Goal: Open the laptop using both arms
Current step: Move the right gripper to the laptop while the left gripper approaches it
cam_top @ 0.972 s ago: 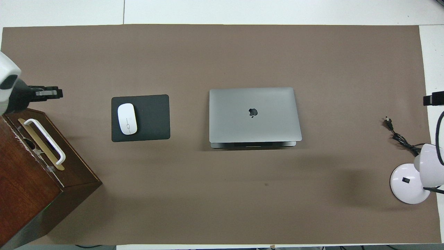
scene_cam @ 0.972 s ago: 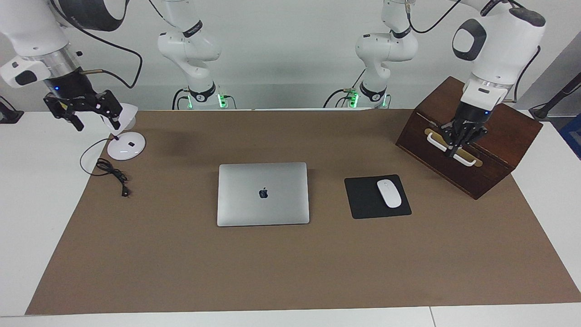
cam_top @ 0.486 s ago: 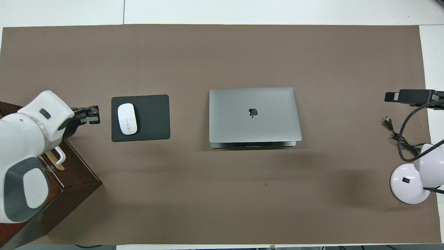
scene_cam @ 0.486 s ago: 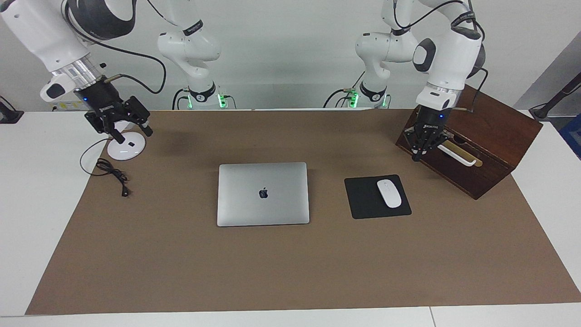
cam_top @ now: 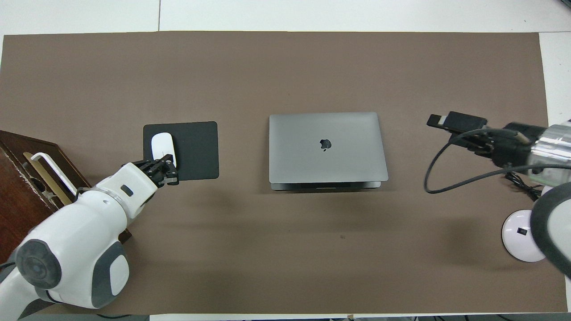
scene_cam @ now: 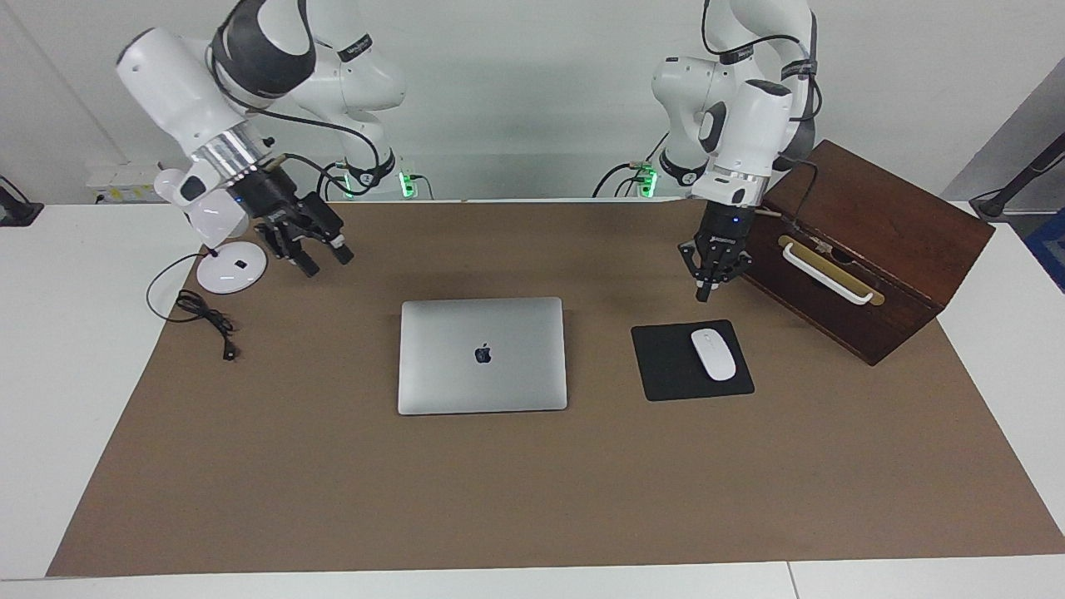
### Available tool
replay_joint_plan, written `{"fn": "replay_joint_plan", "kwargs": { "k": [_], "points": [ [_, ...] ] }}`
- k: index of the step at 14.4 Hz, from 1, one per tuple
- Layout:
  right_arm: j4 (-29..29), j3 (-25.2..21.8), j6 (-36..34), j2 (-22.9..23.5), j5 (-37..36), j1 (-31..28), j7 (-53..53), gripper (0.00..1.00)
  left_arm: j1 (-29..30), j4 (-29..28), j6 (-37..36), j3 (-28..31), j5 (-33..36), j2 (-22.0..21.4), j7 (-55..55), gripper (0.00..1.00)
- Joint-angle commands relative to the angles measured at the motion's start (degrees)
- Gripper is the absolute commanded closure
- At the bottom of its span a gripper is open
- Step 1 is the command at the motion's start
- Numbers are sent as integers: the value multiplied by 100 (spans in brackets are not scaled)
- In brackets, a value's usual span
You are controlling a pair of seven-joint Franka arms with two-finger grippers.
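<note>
Both arms just swung in toward the slightly open MacBook [scene_cam: 482,355]; left gripper [scene_cam: 705,291] pinched closed, right gripper [scene_cam: 320,258] spread, no contact yet.

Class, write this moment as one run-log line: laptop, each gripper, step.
laptop: slightly open, flat on mat | left gripper: shut, empty, raised near mouse pad | right gripper: open, empty, raised beside lamp | step: approach, no contact

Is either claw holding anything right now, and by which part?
Nothing is held. The left claw is shut, empty, above the mat beside the mouse pad; the right claw is open, empty; laptop untouched.
</note>
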Motion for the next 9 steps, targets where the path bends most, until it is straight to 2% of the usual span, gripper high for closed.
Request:
{"fn": "replay_joint_plan", "kwargs": {
  "k": [1, 5, 9],
  "points": [
    [-645, 4, 761, -427, 474, 550, 905, 0, -489, -349, 864, 89, -68, 217, -241, 100],
    [-708, 22, 1464, -411, 748, 1438, 3094, 0, -1149, -534, 1813, 89, -68, 717, -540, 100],
    [-1137, 22, 1976, -410, 809, 1896, 3843, 0, -1773, -561, 2675, 89, -77, 1351, -787, 100]
  ]
}}
